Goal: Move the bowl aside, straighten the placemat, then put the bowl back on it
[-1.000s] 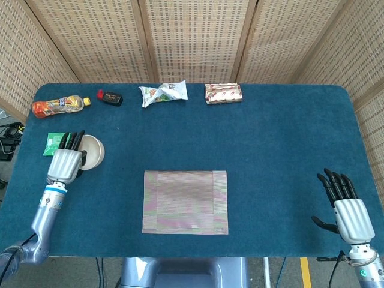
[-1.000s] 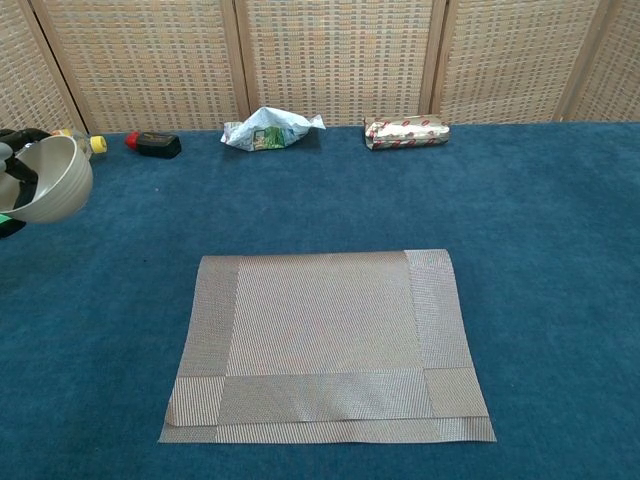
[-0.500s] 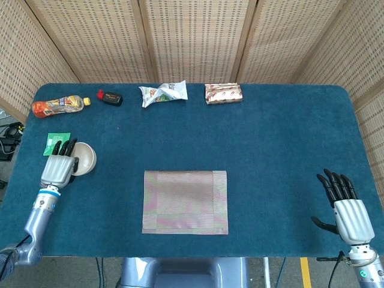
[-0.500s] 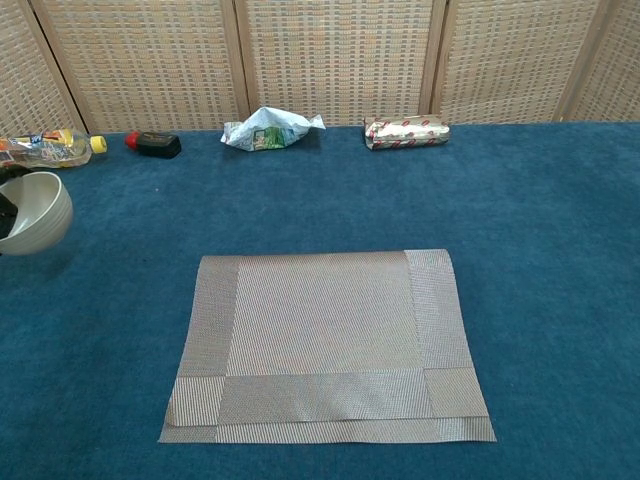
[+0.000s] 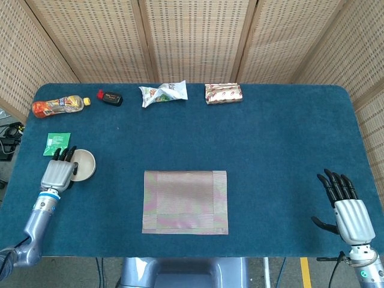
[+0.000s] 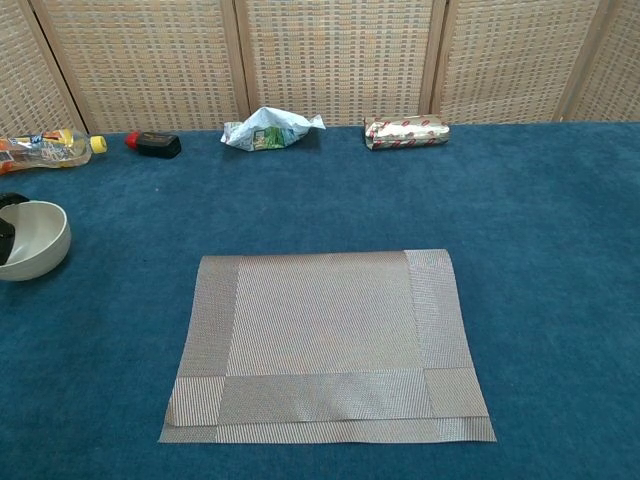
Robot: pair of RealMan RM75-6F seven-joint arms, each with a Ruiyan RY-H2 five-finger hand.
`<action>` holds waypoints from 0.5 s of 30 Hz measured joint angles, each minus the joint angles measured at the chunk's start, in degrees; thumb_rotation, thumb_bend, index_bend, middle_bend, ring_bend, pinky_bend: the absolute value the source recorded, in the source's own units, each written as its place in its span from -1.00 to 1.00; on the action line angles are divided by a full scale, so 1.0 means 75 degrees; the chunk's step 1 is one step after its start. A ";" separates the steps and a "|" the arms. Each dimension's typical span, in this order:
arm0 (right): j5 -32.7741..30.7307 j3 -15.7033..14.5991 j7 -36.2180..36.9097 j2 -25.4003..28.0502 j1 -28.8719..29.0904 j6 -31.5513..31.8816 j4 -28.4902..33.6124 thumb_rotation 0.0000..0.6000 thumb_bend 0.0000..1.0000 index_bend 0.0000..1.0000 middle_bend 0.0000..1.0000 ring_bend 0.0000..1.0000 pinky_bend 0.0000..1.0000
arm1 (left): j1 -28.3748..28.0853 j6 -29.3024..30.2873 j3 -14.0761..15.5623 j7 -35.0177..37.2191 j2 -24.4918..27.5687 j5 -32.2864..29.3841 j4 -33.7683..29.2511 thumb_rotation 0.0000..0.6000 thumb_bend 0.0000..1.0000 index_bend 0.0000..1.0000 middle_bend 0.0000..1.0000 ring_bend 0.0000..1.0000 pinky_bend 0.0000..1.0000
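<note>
Blue carpet-like cloth covers the table (image 5: 282,144), and at its far left edge the left hand (image 5: 57,172) is letting go of the cream bowl (image 5: 83,165), its dark fingers (image 5: 64,153) hooked over the rim on the bowl's left side. In the chest view the bowl (image 6: 35,240) sits upright on the cloth at the picture's left border, with only a dark bit of the hand showing at its rim. Just behind the hand lies a small green packet (image 5: 57,141), and further back along the rear edge lie a bottle (image 5: 60,106) on its side, a black object with a red end (image 5: 111,97), a crumpled white-and-green bag (image 5: 163,92) and a shiny red-and-white wrapped pack (image 5: 223,93). Well to the right of the bowl, near the front middle of the table, the grey woven placemat (image 5: 185,201) lies flat with its edges roughly square to the table's front edge; nothing touches it. At the far right, near the front corner, the right hand (image 5: 347,207) holds nothing, its fingers pointing away from the robot, slightly apart, with the thumb out to the side; it does not show in the chest view.
</note>
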State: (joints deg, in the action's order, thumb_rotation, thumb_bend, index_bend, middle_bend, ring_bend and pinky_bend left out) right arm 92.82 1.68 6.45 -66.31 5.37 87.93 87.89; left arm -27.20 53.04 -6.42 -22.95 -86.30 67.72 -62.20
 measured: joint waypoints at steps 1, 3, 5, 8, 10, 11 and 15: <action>0.0008 -0.0002 0.0003 0.0000 0.0000 0.0003 0.0000 1.00 -0.86 -0.92 -1.00 -1.00 -1.00 | -0.0001 -0.0021 0.0006 0.0004 0.0057 -0.0012 -0.0066 1.00 -0.44 -0.57 -1.00 -1.00 -1.00; 0.0028 -0.0012 0.0005 0.0003 0.0000 0.0007 0.0002 1.00 -0.86 -0.92 -1.00 -1.00 -1.00 | -0.0003 -0.0068 0.0026 0.0014 0.0238 -0.0030 -0.0273 1.00 -0.51 -0.72 -1.00 -1.00 -1.00; 0.0031 -0.0011 0.0016 0.0009 -0.0002 0.0017 0.0007 1.00 -0.86 -0.92 -1.00 -1.00 -1.00 | -0.0003 -0.0097 0.0060 0.0013 0.0465 -0.0025 -0.0530 1.00 -0.54 -0.79 -1.00 -1.00 -1.00; 0.0037 -0.0004 0.0052 0.0023 -0.0012 0.0055 0.0013 1.00 -0.86 -0.92 -1.00 -1.00 -1.00 | 0.0015 -0.0067 0.0119 0.0011 0.0841 0.0041 -0.0976 1.00 -0.54 -0.80 -1.00 -1.00 -1.00; 0.0044 -0.0008 0.0079 0.0036 -0.0017 0.0061 0.0016 1.00 -0.86 -0.92 -1.00 -1.00 -1.00 | 0.0034 0.0008 0.0159 0.0034 0.1123 0.0147 -0.1284 1.00 -0.53 -0.79 -1.00 -1.00 -1.00; 0.0052 -0.0013 0.0091 0.0040 -0.0018 0.0062 0.0018 1.00 -0.86 -0.92 -1.00 -1.00 -1.00 | 0.0045 0.0056 0.0179 0.0058 0.1279 0.0222 -0.1445 1.00 -0.53 -0.77 -1.00 -1.00 -1.00; 0.0080 -0.0016 0.0098 0.0043 -0.0021 0.0087 0.0028 1.00 -0.86 -0.92 -1.00 -1.00 -1.00 | 0.0138 0.0538 0.0247 0.0406 0.2021 0.0817 -0.2109 1.00 -0.52 -0.64 -1.00 -1.00 -1.00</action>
State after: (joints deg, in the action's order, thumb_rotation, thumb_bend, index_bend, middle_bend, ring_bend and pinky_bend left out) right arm 93.42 1.56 7.18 -65.99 5.21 88.58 88.09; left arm -26.16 57.07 -4.56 -19.90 -71.14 73.84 -78.02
